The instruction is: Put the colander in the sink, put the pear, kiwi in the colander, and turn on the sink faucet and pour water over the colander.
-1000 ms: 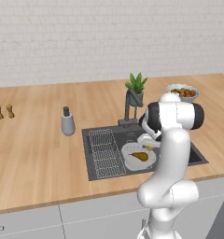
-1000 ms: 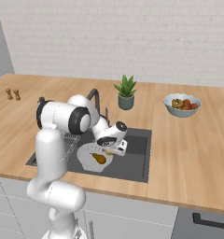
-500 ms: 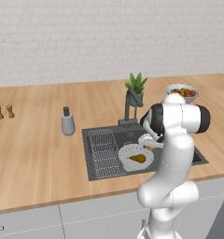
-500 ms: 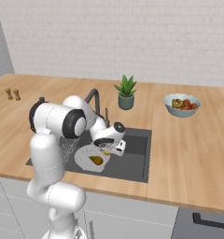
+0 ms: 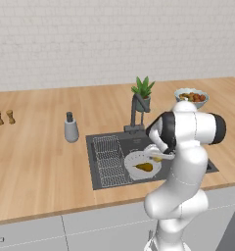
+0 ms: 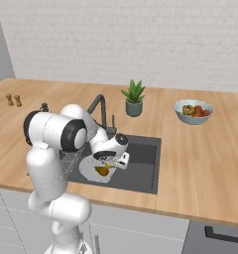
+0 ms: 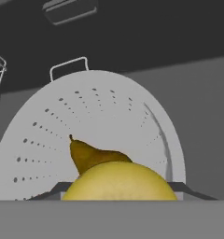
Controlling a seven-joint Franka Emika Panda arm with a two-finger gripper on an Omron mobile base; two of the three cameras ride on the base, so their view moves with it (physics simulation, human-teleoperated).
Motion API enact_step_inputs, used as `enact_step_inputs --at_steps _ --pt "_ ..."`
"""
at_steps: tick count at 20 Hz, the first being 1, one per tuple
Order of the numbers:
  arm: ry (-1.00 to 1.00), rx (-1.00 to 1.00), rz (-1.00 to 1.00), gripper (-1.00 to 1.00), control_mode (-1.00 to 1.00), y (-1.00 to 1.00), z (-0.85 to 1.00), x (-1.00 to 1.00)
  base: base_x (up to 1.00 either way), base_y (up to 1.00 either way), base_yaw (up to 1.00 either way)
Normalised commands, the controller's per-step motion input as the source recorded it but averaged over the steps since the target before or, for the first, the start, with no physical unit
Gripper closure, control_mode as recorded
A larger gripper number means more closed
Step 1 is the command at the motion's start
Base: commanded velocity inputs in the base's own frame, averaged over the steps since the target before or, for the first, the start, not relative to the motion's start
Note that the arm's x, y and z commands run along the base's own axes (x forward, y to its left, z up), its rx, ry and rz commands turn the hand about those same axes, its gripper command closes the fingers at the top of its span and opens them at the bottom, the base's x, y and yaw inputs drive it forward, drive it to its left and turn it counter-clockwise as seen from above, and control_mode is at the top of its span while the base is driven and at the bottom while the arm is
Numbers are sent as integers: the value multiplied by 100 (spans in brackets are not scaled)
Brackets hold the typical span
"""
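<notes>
From my hand view I see the kiwi (image 7: 119, 181) as a big yellow-green dome right at the bottom edge, sitting between the 2 dark finger tips, so I read the gripper (image 7: 118, 191) as closed around the kiwi. Just beyond it the pear (image 7: 88, 153) lies on the perforated floor of the white colander (image 7: 48, 135), its narrow stem end pointing to the far left. That close look at the fruit is something the base cameras don't give me.

From the left base view I get the wider layout: the colander (image 5: 134, 160) rests in the dark sink (image 5: 188, 169), right of the wire rack (image 5: 108, 158), with the pear (image 5: 144, 167) inside it and the gripper (image 5: 157, 158) low over its right rim. The sink faucet (image 5: 135, 109) stands at the far edge, a grey dispenser (image 5: 70, 129) to its left, a potted plant (image 5: 142, 93) behind it.

The right base view shows the gripper (image 6: 109, 163) down over the colander (image 6: 91, 171), and the fruit bowl (image 6: 193, 110) well off to the right on the counter.

Compared with 1 second ago, the arm has lowered the hand closer to the colander; the pear has shifted slightly to the left with the colander
</notes>
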Motion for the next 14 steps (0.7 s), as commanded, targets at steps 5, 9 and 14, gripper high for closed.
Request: enact_step_inputs --at_steps 5,9,14 --pt "0 0 -1 100 -100 18 -3 9 0 0 0" --pt "0 1 -2 100 -100 16 -13 6 0 0 0" --pt "5 2 -2 100 -100 10 -28 0 0 0 0"
